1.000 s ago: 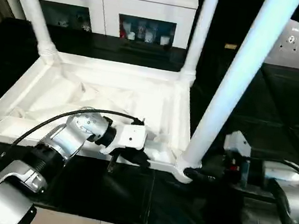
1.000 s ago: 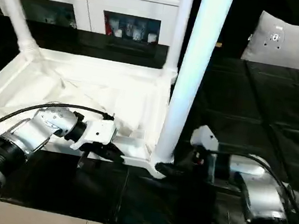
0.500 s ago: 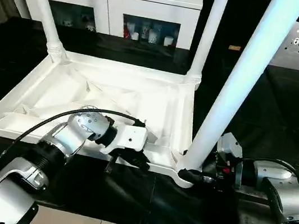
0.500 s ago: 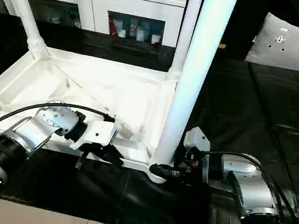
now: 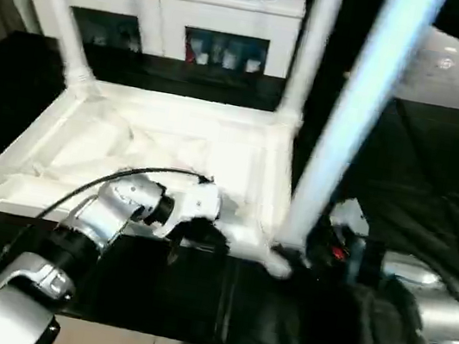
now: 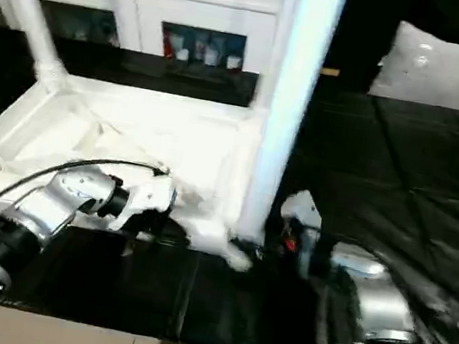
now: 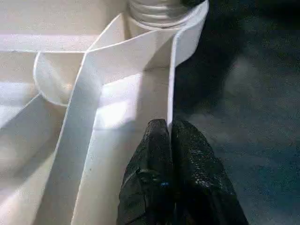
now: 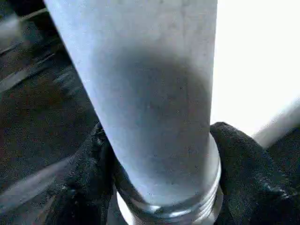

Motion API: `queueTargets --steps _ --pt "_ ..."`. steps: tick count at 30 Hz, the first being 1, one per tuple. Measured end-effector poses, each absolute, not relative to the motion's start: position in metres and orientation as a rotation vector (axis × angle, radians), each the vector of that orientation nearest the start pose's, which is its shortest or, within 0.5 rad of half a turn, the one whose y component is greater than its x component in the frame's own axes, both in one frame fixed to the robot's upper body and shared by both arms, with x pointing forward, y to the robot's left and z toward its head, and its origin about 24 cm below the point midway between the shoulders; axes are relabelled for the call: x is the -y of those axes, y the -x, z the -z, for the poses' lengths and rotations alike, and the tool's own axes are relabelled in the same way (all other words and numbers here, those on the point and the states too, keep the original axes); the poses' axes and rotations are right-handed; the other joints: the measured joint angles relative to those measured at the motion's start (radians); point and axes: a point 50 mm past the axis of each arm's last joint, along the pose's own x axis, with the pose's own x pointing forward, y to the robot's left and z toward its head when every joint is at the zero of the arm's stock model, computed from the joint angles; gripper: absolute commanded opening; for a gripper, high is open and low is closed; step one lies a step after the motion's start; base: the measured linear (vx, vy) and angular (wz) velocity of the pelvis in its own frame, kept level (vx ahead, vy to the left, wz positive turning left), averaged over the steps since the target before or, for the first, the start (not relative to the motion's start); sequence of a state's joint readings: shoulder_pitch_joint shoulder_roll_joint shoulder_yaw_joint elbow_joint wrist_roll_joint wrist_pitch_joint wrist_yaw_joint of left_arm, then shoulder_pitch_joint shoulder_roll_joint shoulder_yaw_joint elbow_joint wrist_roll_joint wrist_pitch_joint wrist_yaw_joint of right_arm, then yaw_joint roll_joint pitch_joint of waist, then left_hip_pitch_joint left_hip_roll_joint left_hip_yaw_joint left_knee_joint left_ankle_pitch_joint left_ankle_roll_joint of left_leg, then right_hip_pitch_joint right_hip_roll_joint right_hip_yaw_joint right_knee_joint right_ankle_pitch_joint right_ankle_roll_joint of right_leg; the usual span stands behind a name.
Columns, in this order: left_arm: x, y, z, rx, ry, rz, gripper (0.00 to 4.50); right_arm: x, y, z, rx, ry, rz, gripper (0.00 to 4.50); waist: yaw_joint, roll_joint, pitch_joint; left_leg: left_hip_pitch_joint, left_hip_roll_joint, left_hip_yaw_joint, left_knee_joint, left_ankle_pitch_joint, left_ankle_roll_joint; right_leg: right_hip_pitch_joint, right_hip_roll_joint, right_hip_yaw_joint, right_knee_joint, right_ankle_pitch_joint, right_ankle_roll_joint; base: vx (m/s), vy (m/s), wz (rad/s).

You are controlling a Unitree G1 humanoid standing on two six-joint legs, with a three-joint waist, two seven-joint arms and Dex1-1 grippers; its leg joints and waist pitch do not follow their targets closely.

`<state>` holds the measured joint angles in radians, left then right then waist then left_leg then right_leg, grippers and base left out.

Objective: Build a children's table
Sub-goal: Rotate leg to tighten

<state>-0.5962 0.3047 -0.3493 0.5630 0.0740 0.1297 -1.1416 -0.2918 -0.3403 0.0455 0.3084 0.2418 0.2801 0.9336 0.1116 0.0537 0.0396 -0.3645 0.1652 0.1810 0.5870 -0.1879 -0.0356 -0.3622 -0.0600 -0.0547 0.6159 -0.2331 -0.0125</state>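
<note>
Table top (image 5: 172,150) upside down on black mat (image 5: 439,170), legs up. Right gripper (image 8: 159,187) fingers clamped around near-right leg (image 5: 352,113) base (at socket). Left gripper (image 7: 171,136) fingers together, at top's near rim.

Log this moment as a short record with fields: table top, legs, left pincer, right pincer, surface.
table top: white table top lying upside down, ribs facing up
legs: three upright legs stand in its corner sockets, plus a stub of a fourth at the near left corner; the nearest leg stands at the near right corner
left pincer: left pincer shut, pinching the thin near edge wall of the top
right pincer: right pincer closed around the base of the nearest leg
surface: black mat
</note>
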Motion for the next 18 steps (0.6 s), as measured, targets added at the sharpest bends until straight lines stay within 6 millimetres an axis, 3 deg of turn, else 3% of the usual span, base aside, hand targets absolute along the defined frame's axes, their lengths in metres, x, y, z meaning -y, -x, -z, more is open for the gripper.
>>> queueTargets --steps 2,7,8,9,12,15,18 --pt "-0.095 -0.316 -0.046 -0.459 -0.411 1.271 0.0 0.165 -0.294 -0.036 -0.327 -0.043 -0.805 2.72 -0.019 0.001 0.0 0.0 -0.001 0.0 0.0 0.0 0.0 0.0 -0.001 0.0 -0.003 0.0 0.0 0.0 0.0 0.0" --pt "-0.066 -0.321 -0.043 -0.47 -0.347 1.114 0.0 0.159 -0.313 -0.035 -0.302 -0.067 -0.518 2.72 -0.043 0.0 0.0 -0.001 -0.001 0.0 0.0 0.0 0.0 0.0 -0.001 0.001 -0.006 0.001 -0.001 0.0 0.0 0.0" --pt "-0.064 -0.322 -0.044 -0.469 -0.347 1.105 0.0 0.16 -0.315 -0.035 -0.3 -0.068 -0.5 2.72 -0.044 0.0 -0.001 -0.001 -0.002 0.0 0.0 0.0 0.0 0.0 -0.001 0.001 -0.006 0.001 -0.001 0.0 0.0 0.0" --pt "-0.061 -0.322 -0.043 -0.472 -0.342 1.1 0.0 0.16 -0.315 -0.035 -0.297 -0.071 -0.486 3.42 -0.044 0.001 -0.001 -0.001 -0.002 0.0 0.0 0.0 0.0 0.0 -0.001 0.001 -0.006 0.001 -0.001 0.0 0.0 0.0" --pt "-0.057 -0.322 -0.044 -0.466 -0.351 1.089 0.0 0.159 -0.316 -0.036 -0.284 -0.103 -0.463 3.44 -0.045 0.002 -0.002 -0.002 -0.001 0.0 -0.001 0.0 0.0 -0.001 -0.001 0.001 -0.005 0.002 0.0 0.0 0.0 0.0" --pt "-0.056 -0.321 -0.045 -0.46 -0.377 1.094 0.0 0.16 -0.313 -0.036 -0.269 -0.101 -0.462 3.89 -0.043 0.002 -0.002 -0.002 -0.001 0.0 -0.001 0.0 0.0 -0.001 -0.001 0.0 -0.006 0.005 -0.005 0.0 0.0 0.0" --pt "-0.06 -0.322 -0.046 -0.444 -0.4 1.094 0.0 0.164 -0.31 -0.036 -0.25 -0.058 -0.488 3.98 -0.041 0.002 -0.002 -0.004 -0.001 0.0 -0.002 0.0 0.0 -0.002 -0.001 0.0 -0.006 0.005 -0.005 0.0 0.0 0.0"
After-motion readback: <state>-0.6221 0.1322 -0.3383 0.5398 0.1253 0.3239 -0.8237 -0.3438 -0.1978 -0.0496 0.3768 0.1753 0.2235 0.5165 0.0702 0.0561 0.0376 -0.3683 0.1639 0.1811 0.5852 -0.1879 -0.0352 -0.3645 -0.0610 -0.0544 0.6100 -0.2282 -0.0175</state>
